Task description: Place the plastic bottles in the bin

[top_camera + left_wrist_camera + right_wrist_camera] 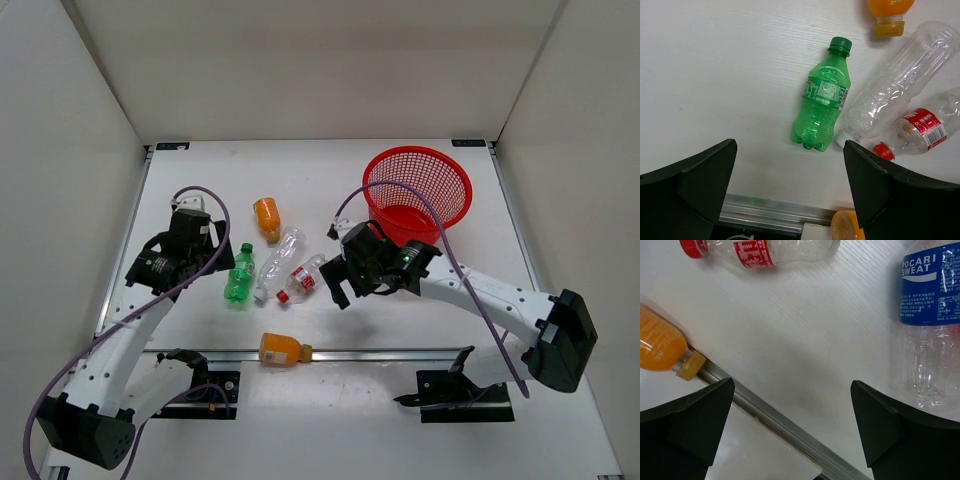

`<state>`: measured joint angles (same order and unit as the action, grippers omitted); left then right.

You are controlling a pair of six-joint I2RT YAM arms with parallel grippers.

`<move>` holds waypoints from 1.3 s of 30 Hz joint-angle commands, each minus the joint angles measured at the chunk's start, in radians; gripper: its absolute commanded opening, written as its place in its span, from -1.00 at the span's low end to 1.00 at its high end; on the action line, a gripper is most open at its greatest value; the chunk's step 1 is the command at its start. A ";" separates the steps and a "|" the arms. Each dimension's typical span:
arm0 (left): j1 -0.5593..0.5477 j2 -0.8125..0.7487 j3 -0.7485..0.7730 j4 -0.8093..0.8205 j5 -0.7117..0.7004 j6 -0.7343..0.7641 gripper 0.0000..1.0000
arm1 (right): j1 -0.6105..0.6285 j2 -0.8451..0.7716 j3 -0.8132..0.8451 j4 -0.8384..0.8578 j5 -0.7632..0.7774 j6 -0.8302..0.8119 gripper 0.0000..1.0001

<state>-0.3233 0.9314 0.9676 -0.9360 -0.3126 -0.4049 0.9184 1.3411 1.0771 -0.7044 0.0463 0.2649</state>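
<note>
The red mesh bin stands at the back right. A green bottle lies beside a clear bottle and a clear red-capped, red-labelled bottle. One orange bottle lies behind them. Another orange bottle lies on the front rail. My left gripper is open and empty, just left of the green bottle. My right gripper is open and empty, right of the red-labelled bottle. A clear blue-labelled bottle shows only in the right wrist view.
An aluminium rail crosses the table near the arm bases. White walls enclose the table on the left, right and back. In the left wrist view the gripper hovers beside the green bottle.
</note>
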 commanded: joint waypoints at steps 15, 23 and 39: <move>-0.164 -0.074 -0.065 -0.049 0.276 0.063 0.97 | -0.184 -0.025 -0.137 0.115 0.181 -0.250 0.99; -0.178 -0.103 -0.092 -0.049 0.366 0.094 0.98 | -0.245 0.035 -0.180 0.295 0.142 -0.340 0.98; -0.155 -0.092 -0.095 -0.064 0.325 0.086 0.98 | -0.241 0.147 -0.247 0.415 0.072 -0.343 0.04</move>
<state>-0.4889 0.8455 0.8627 -1.0039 0.0078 -0.3191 0.6529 1.4979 0.8059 -0.3367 0.1421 -0.0933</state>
